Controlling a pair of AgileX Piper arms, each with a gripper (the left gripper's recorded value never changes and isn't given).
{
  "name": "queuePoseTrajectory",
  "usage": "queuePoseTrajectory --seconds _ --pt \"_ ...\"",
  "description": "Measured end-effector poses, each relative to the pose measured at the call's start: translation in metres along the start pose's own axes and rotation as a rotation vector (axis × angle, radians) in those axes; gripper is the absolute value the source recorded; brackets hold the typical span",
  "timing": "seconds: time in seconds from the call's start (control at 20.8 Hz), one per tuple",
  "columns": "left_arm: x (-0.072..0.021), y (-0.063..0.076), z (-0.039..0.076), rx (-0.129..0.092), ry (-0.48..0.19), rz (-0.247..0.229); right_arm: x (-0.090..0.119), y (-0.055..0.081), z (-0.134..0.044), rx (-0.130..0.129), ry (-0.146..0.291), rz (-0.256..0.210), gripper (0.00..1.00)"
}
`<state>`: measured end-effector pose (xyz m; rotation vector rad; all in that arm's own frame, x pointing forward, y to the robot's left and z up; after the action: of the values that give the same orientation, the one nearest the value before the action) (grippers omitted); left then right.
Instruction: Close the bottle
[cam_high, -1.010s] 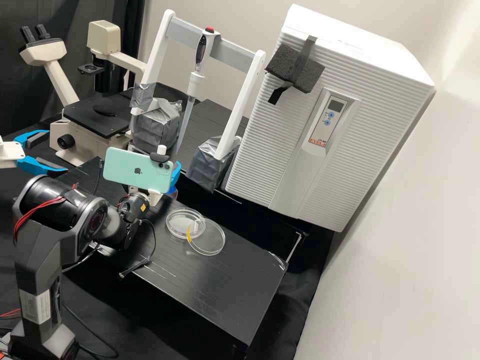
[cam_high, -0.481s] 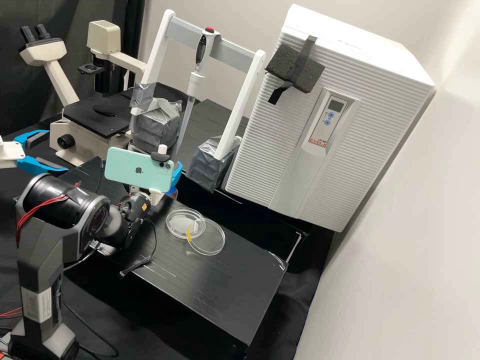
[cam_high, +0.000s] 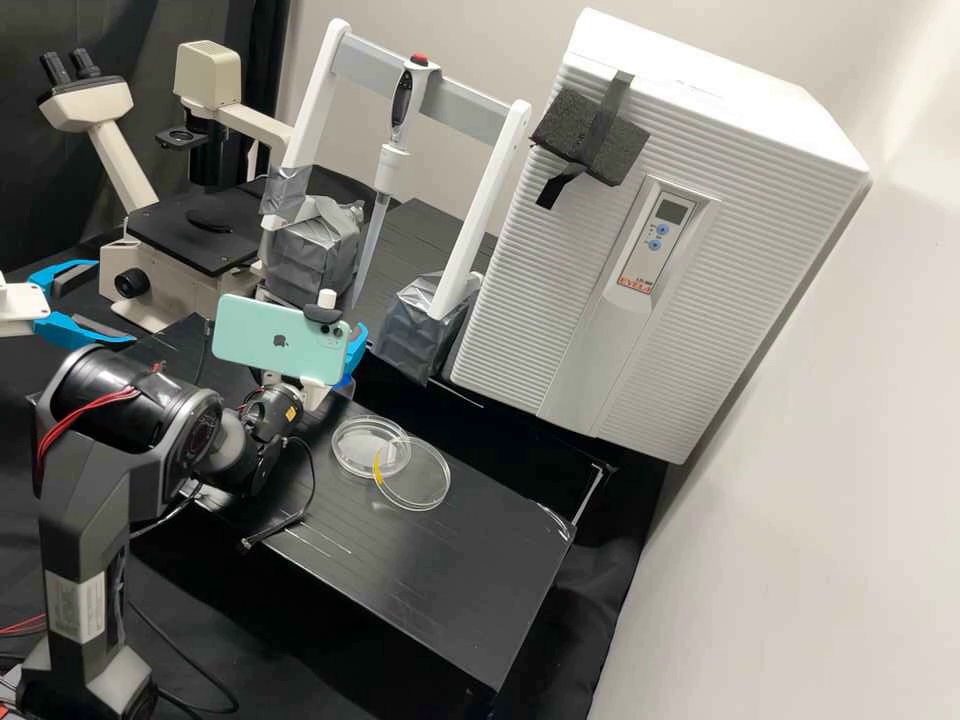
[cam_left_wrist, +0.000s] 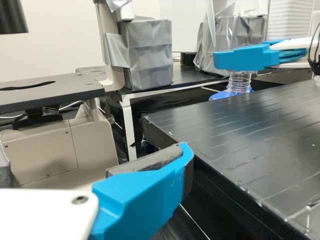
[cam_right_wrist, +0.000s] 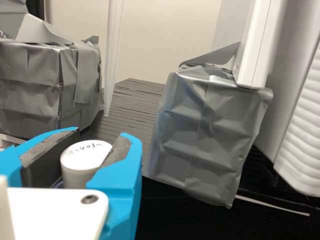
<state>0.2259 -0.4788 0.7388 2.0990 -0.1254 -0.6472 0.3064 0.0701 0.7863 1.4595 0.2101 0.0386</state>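
Your right end effector (cam_right_wrist: 90, 146) is clamped on the cap (cam_right_wrist: 84, 159), a white round plug with a flat top and small handwriting on it, squeezed between the grey pads (cam_right_wrist: 45, 159) of the blue fingers. In the left wrist view that end effector sits right over the bottle (cam_left_wrist: 239, 84). The bottle is clear plastic with a ribbed neck and blue lower down, and it stands by the back edge of the black grooved worktop (cam_high: 430, 570). You can't make out its contents, or whether the cap touches the neck. Your left end effector (cam_high: 105, 302) is spread wide at the worktop's left, beside the beige microscope (cam_high: 160, 250). Two clear round petri dishes (cam_high: 392, 460) lie overlapped mid-worktop, with a small yellow strip (cam_high: 380, 463) at the overlap. Crumpled grey-taped blocks (cam_right_wrist: 210, 135) wrap the feet of the white stand (cam_high: 480, 190).
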Motion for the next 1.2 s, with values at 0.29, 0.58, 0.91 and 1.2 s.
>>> queuePoseTrajectory --seconds 0.29,0.58,0.91,1.2 --pt "0.0 0.0 0.0 0.0 0.0 0.0 -0.006 0.0 -0.003 0.0 0.007 -0.002 0.0" --pt "0.0002 0.0 0.0 0.0 0.0 0.001 -0.006 -0.002 -0.004 -0.011 0.019 -0.016 0.0" --pt "0.0002 0.0 0.0 0.0 0.0 0.001 -0.006 -0.005 -0.006 -0.015 0.027 -0.033 0.0" --pt "0.0022 0.002 0.0 0.003 -0.001 0.007 -0.012 -0.01 -0.003 -0.009 0.012 -0.054 0.0"
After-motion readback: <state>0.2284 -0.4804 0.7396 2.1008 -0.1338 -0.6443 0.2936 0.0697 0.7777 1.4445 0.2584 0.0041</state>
